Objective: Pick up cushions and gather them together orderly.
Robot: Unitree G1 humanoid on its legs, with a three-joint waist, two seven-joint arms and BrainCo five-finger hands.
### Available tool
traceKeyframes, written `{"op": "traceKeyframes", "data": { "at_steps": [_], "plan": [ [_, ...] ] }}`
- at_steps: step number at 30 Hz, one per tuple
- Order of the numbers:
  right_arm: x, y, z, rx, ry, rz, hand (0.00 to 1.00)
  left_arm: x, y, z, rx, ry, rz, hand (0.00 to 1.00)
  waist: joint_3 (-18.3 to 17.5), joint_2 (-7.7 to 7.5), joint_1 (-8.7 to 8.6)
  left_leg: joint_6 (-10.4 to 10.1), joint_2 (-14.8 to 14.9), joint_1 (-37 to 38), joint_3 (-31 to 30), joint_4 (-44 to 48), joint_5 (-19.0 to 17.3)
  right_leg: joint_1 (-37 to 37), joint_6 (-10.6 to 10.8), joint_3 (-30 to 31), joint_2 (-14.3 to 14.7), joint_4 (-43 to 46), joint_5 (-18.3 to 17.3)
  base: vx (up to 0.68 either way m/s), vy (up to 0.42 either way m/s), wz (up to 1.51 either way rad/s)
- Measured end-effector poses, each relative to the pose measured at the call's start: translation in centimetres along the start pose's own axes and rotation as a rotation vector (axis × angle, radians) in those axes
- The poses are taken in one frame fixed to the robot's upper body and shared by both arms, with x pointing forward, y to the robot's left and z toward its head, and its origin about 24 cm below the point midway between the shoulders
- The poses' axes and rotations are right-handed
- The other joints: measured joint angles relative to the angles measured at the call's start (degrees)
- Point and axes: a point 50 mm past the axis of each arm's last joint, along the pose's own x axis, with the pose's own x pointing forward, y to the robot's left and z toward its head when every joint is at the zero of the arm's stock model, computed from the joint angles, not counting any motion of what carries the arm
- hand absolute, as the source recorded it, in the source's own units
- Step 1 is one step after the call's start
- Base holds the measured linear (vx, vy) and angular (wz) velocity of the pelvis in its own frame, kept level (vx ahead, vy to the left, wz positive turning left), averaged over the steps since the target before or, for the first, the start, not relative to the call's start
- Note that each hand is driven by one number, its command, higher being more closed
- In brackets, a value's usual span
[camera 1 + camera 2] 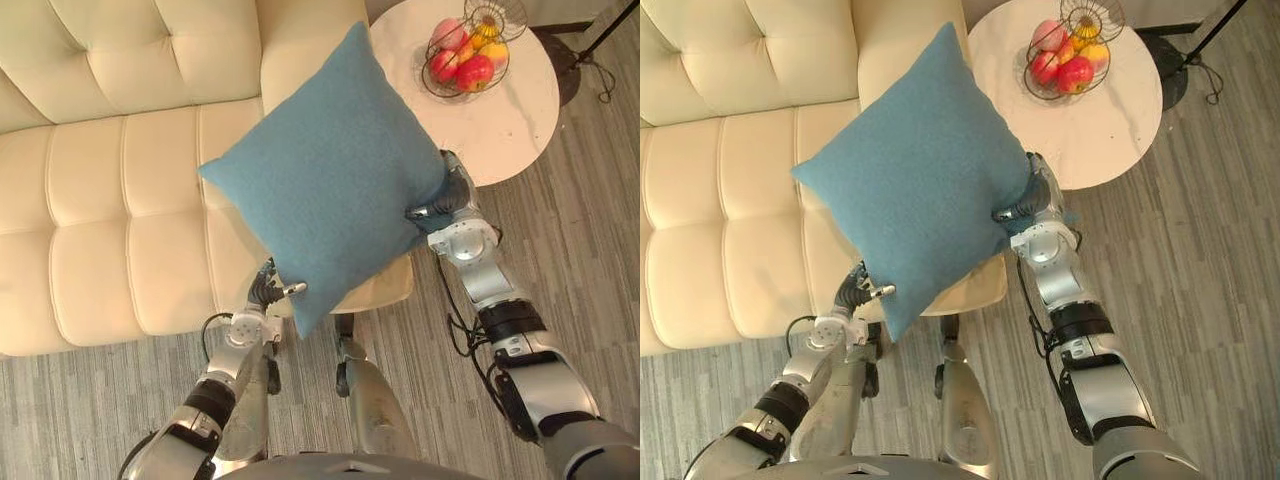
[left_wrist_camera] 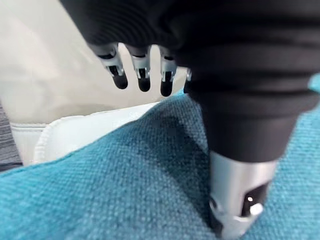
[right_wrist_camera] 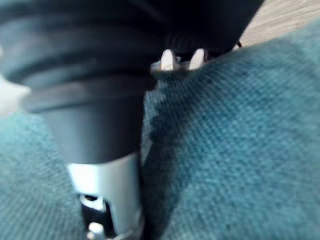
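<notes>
Above near right end of cream sofa (image 1: pixel 100 200), blue cushion (image 1: pixel 325 190) being held up, tilted on one corner, between both hands. Left hand (image 1: pixel 266 290) pinching cushion's near bottom corner, thumb (image 2: pixel 240 195) pressing into fabric. Right hand (image 1: pixel 450 195) grasping cushion's right corner, fingers (image 3: pixel 167 60) digging into cloth. Round white table (image 1: pixel 510 120) standing just right of sofa, wire basket (image 1: pixel 465 55) of fruit sitting on its far part.

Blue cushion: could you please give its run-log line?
blue cushion: held above sofa | left hand: grips lower corner | right hand: grips side
</notes>
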Motion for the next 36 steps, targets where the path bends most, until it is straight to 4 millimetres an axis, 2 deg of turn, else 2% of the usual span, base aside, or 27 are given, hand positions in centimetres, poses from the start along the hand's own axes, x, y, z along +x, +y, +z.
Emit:
{"op": "traceKeyframes", "data": {
  "at_steps": [6, 11, 19, 22, 25, 30, 32, 34, 36],
  "plan": [
    [0.3, 0.2, 0.5, -0.013, -0.014, 0.006, 1.0, 1.1, -0.2, 2.5, -0.034, -0.064, 0.023, 1.0, 0.9, 0.07, 0.51, -0.6, 0.6, 0.0, -1.3, -4.4, 3.4, -1.4, -0.5, -1.2, 0.6, 0.0, 0.6, -0.05, -0.042, 0.1],
    [0.2, 0.2, 1.0, -0.005, -0.043, -0.011, 1.0, 1.9, 0.4, 5.2, -0.049, -0.144, 0.062, 1.0, 1.2, -0.27, 1.4, -2.3, 1.9, -0.1, -1.9, -7.1, 5.1, -2.4, -1.2, -1.9, 1.6, -0.6, 1.0, -0.03, -0.055, 0.02],
    [-1.1, 0.4, 1.7, 0.053, -0.101, -0.039, 1.0, 2.0, 0.2, 8.1, -0.072, -0.247, 0.073, 1.0, 1.2, -0.33, 1.93, -3.6, 4.1, -1.2, -3.1, -8.2, 6.8, -2.9, -2.5, -3.4, 3.9, -1.9, 2.0, 0.01, -0.061, 0.01],
    [-2.4, 0.7, 1.4, 0.117, -0.095, -0.069, 1.0, 1.9, 0.2, 8.9, -0.08, -0.278, 0.081, 1.0, 1.2, -0.33, 2.46, -4.2, 4.8, -1.1, -3.4, -8.2, 6.9, -2.8, -3.0, -3.8, 4.4, -1.8, 1.7, 0.03, -0.058, 0.06],
    [-4.8, 1.8, 0.9, 0.236, -0.067, -0.071, 1.0, 1.6, 1.0, 9.7, -0.096, -0.314, 0.117, 1.0, 1.2, -0.33, 2.59, -4.6, 5.1, 0.4, -3.6, -8.3, 6.7, -0.9, -3.4, -4.9, 4.6, -1.7, 1.2, 0.04, -0.028, 0.08],
    [-8.6, 3.4, 0.0, 0.359, -0.007, -0.054, 1.0, -0.3, 1.7, 11.3, -0.095, -0.428, 0.135, 1.0, 1.1, -0.33, 2.98, -5.8, 5.2, 3.7, -3.5, -8.3, 5.4, 2.5, -3.3, -5.0, 4.5, -1.6, -0.1, 0.04, -0.009, 0.06],
    [-10.4, 4.2, 0.1, 0.419, 0.017, -0.045, 1.0, -1.7, 2.4, 10.9, -0.086, -0.46, 0.159, 1.0, 0.6, -0.27, 2.62, -5.6, 4.8, 5.4, -3.5, -8.3, 5.3, 4.2, -3.2, -5.1, 4.5, -1.7, -0.6, 0.05, 0.011, 0.01],
    [-11.4, 4.6, 0.3, 0.456, 0.027, -0.044, 1.0, -2.7, 2.7, 10.0, -0.087, -0.454, 0.175, 1.0, -0.3, -0.3, 2.22, -5.6, 4.7, 6.5, -3.5, -8.3, 5.3, 5.3, -3.1, -5.1, 4.4, -1.7, -1.0, 0.06, 0.01, 0.02],
    [-12.2, 4.8, 0.6, 0.474, 0.025, -0.032, 1.0, -3.9, 3.1, 8.7, -0.116, -0.431, 0.199, 1.0, -2.7, -0.17, 2.01, -5.6, 4.5, 7.3, -3.5, -8.3, 5.3, 6.2, -3.1, -5.0, 4.2, -1.8, -1.2, 0.07, 0.008, 0.0]
  ]
}}
